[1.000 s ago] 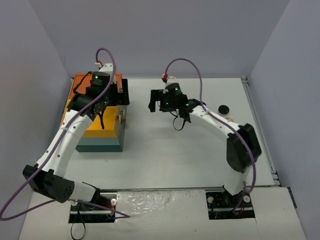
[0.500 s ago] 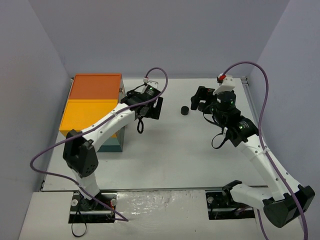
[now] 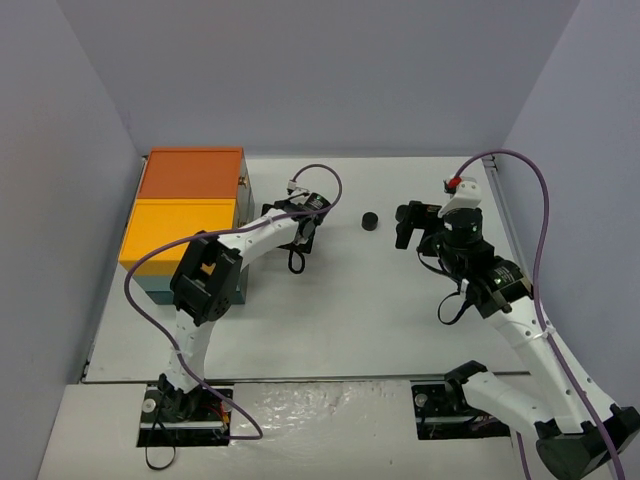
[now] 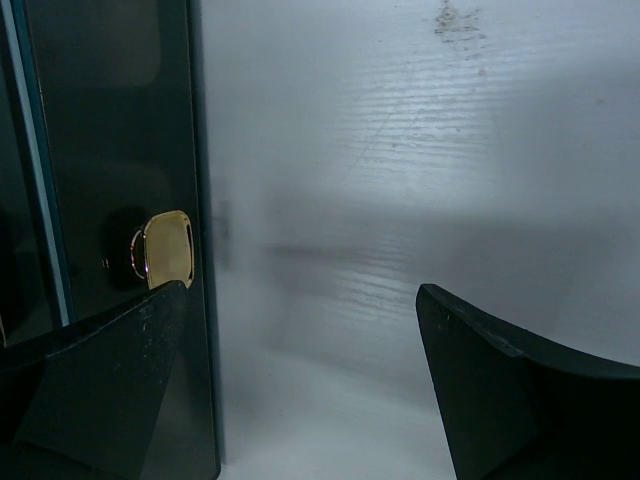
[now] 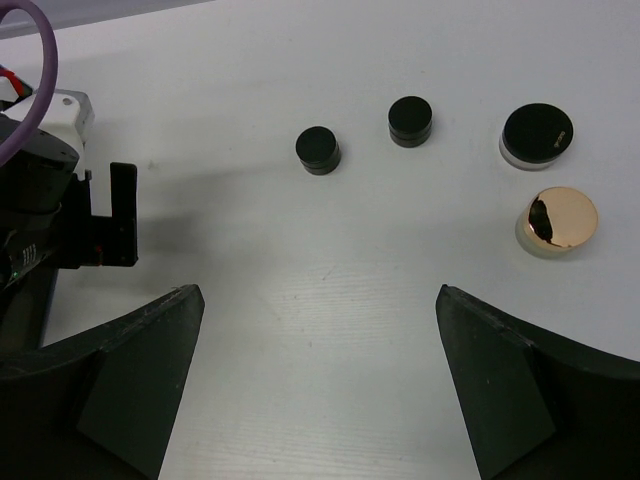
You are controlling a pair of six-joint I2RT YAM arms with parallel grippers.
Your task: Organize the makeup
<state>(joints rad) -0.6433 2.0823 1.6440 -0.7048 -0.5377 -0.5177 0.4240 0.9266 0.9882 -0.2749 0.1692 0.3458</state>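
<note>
Makeup jars (image 5: 411, 120), small and round, are spread over the far part of the table (image 5: 300, 60) before the right gripper (image 5: 318, 295), whose fingers are wide apart; those of the left gripper (image 4: 300, 290) are parted too. They are judged light, rigid and smooth, best pinched across the sides.

The left arm (image 3: 240, 240) folds at a raised elbow and reaches forward and to the right. The left gripper (image 4: 300, 320) tips downward, jaws spread wide and empty. The right arm (image 3: 520, 325) bends out to the right with its elbow low, forearm angled forward and left. The right gripper (image 5: 315, 300) gapes fully, holding nothing.
</note>
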